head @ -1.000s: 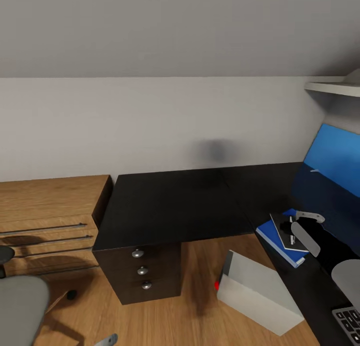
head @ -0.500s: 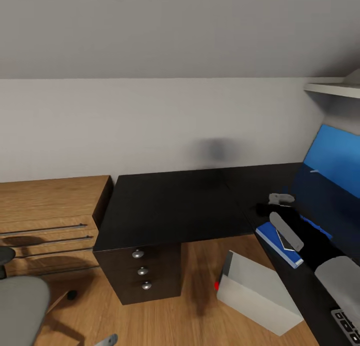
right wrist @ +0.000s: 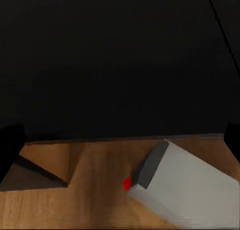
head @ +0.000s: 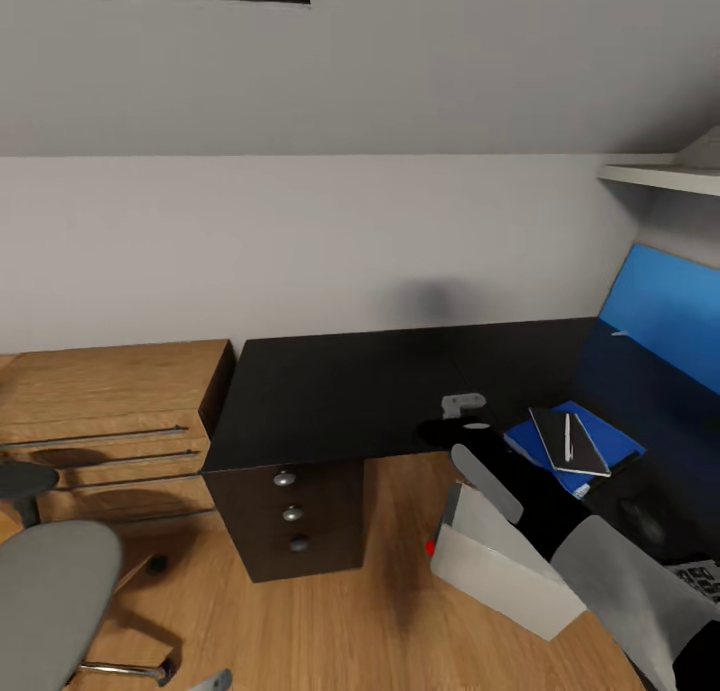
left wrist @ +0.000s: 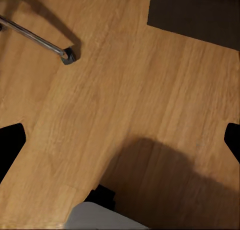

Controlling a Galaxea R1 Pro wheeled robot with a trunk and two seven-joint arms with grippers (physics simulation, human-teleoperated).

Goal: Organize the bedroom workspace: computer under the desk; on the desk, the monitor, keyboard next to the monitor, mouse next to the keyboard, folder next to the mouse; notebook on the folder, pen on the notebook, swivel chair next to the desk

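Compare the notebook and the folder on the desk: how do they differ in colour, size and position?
The notebook is dark grey; the folder is bright blue. The notebook is narrower, so the folder's edges show around it. The notebook lies on top with the pen on it, while the folder rests directly on the black desk. Both are flat and rectangular.

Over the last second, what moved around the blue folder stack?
The right claw drew back from over the folder toward the desk's open middle, uncovering the notebook with the pen on it. The camera also shifted slightly. The stack and the computer stayed put.
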